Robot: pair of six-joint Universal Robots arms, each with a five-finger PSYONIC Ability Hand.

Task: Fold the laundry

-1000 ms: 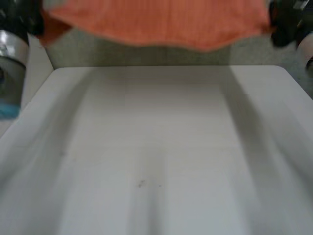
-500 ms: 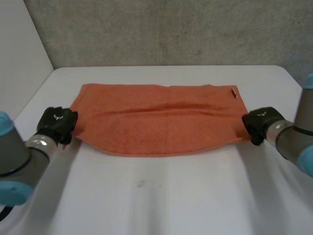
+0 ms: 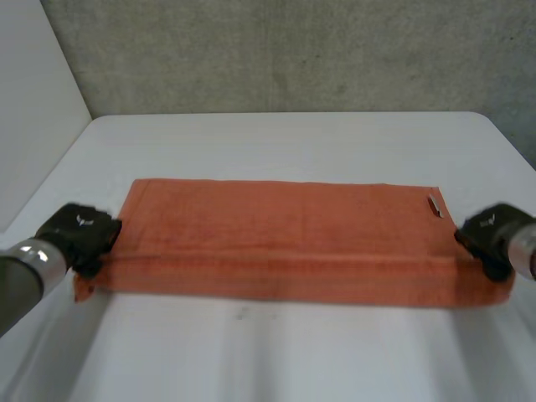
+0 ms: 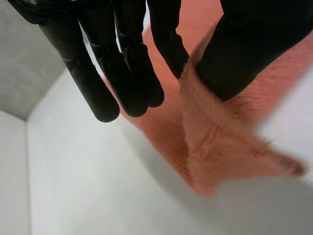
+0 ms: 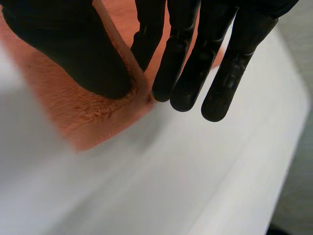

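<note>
towel point(image 3: 280, 239) has been drawn toward the lower frame and now lies flat across the table point(image 3: 276, 360) centre. left hand point(image 3: 79, 236) pinches its lower-left corner, right hand point(image 3: 490, 237) its lower-right corner. risk: an uneven release could skew the fold.

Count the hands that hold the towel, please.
2. The left hand pinches the towel at its near left corner. The right hand pinches it at its near right corner.
</note>
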